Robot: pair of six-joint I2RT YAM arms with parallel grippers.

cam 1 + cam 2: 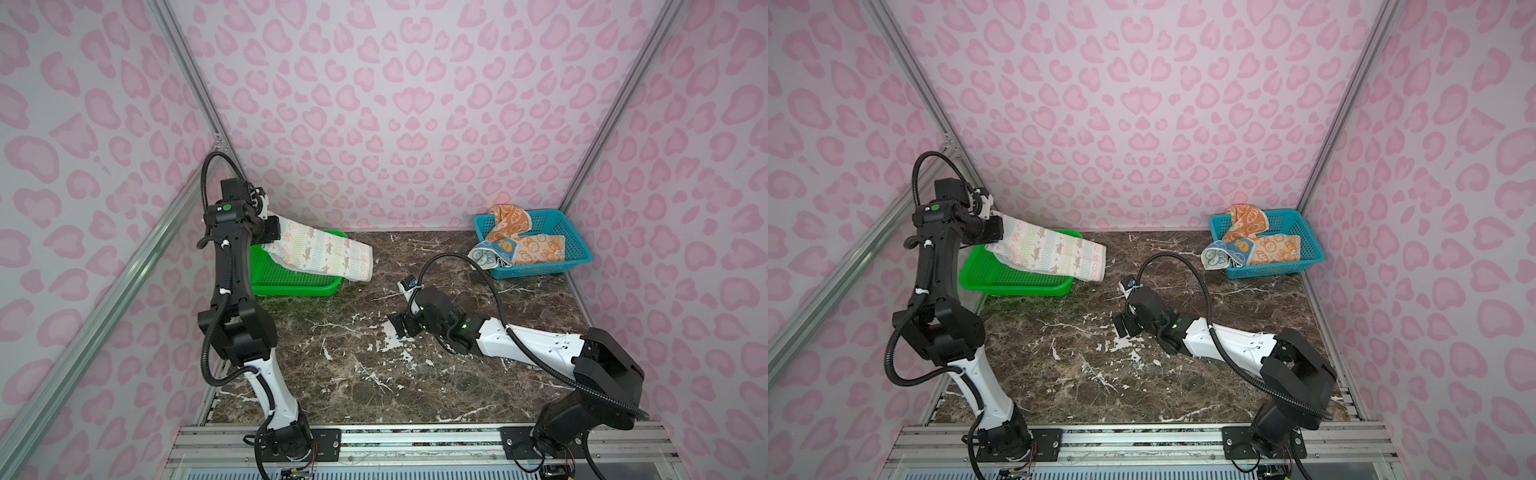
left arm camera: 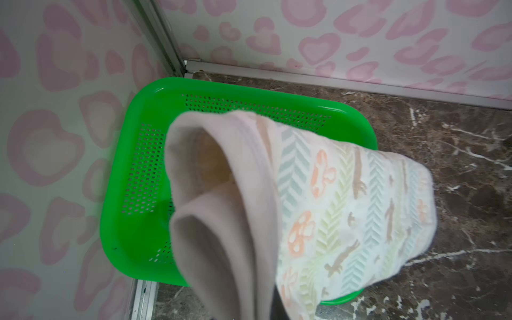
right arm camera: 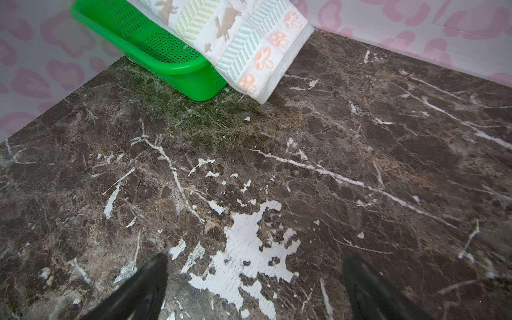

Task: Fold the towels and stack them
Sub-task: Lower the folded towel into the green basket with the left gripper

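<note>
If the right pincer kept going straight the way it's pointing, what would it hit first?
Probably the bare marble tabletop just ahead, since the open right pincer tilts downward. The white towel and green basket lie farther on.

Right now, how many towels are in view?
3. The white chevron towel hangs from the left pincer over the green basket. The orange towel and the blue towel lie crumpled together in the blue basket. Another could be hidden under them.
</note>
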